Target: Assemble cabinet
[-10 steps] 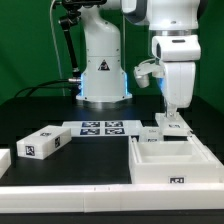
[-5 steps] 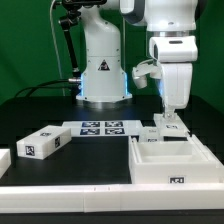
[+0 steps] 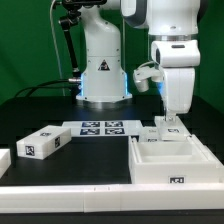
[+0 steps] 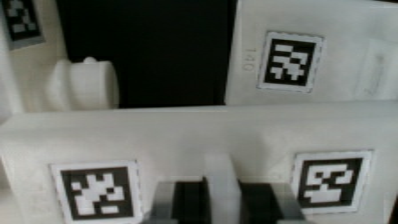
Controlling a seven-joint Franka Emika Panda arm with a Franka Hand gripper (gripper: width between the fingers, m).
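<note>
The cabinet's open-box shell (image 3: 170,162) lies at the front right of the table in the exterior view. My gripper (image 3: 168,119) hangs just behind the shell's back wall, down on a small white tagged cabinet part (image 3: 160,131). In the wrist view my gripper (image 4: 217,195) has its dark fingers (image 4: 183,200) closed on a narrow white strip of a tagged white part (image 4: 178,145). Another tagged white face (image 4: 290,60) and a rounded white knob (image 4: 86,85) lie beyond it. A white drawer block (image 3: 42,143) lies at the exterior view's left.
The marker board (image 3: 100,128) lies flat mid-table in front of the robot base (image 3: 103,75). Another white part (image 3: 4,160) shows at the far left edge. A white ledge (image 3: 70,195) runs along the table's front.
The arm and gripper have shifted very slightly downward. The parts on the table have not moved.
</note>
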